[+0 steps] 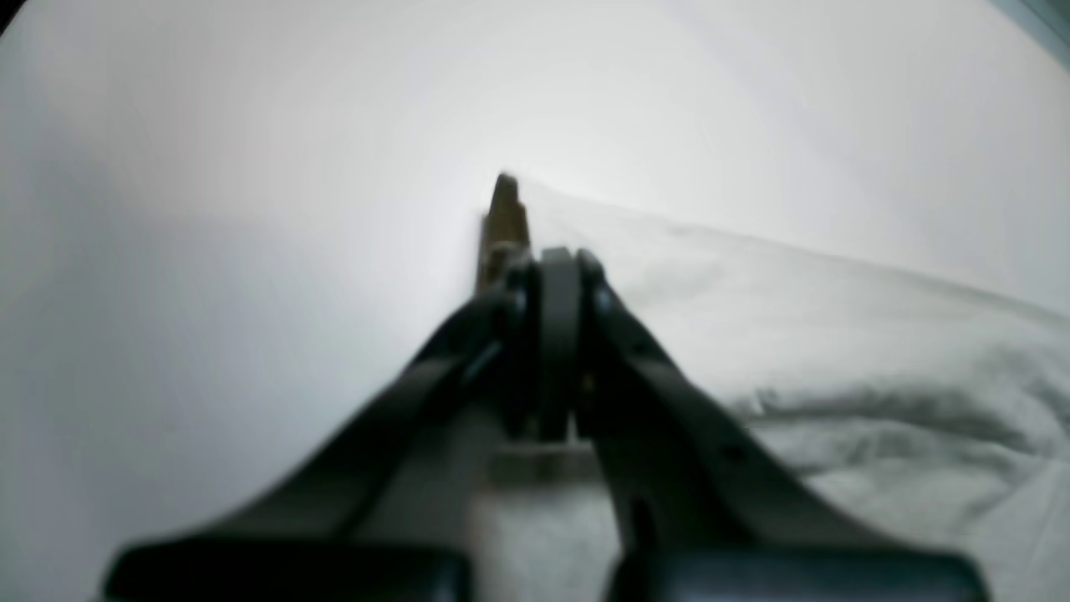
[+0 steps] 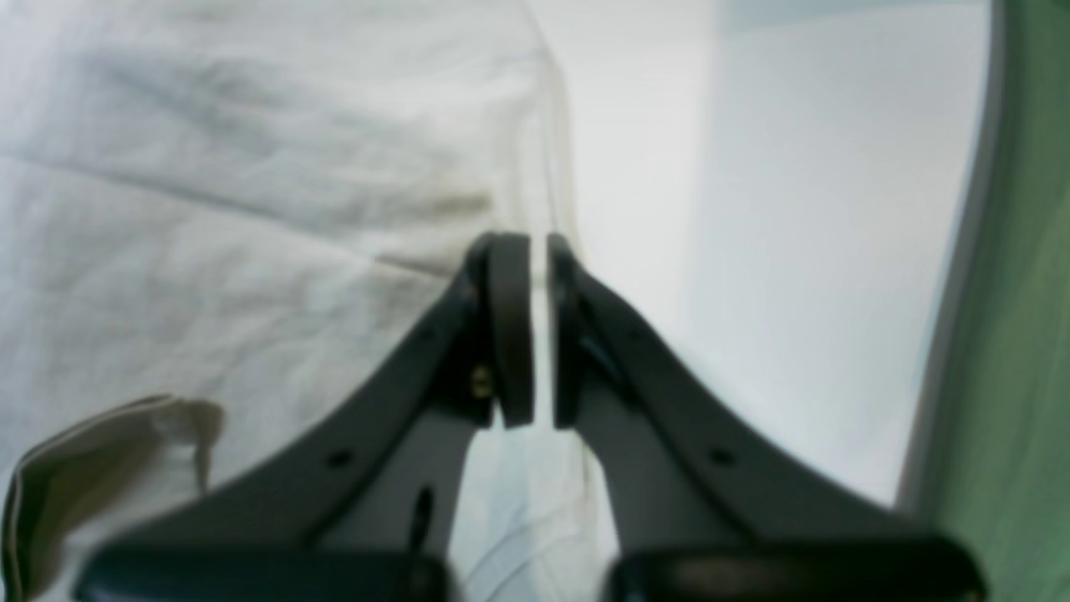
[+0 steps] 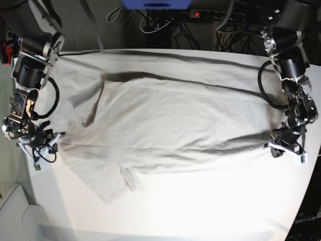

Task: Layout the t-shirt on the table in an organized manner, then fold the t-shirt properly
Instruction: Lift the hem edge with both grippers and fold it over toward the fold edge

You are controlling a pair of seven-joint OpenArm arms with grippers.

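Base view: t-shirt (image 3: 165, 120) spread across the white surface (image 3: 200, 211); left pincer (image 3: 273, 143) shut by one side edge, right pincer (image 3: 52, 138) shut by the opposite edge, cloth stretched between.

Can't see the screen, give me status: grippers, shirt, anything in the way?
Left gripper and right gripper shut by t-shirt edges. Shirt stretched across table. Nothing blocking.

Dark grey curved claw (image 2: 542, 330) arms, black cables looping beside silver joints.

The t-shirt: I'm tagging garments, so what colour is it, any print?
Plain pale grey-beige t-shirt, no print; base view.
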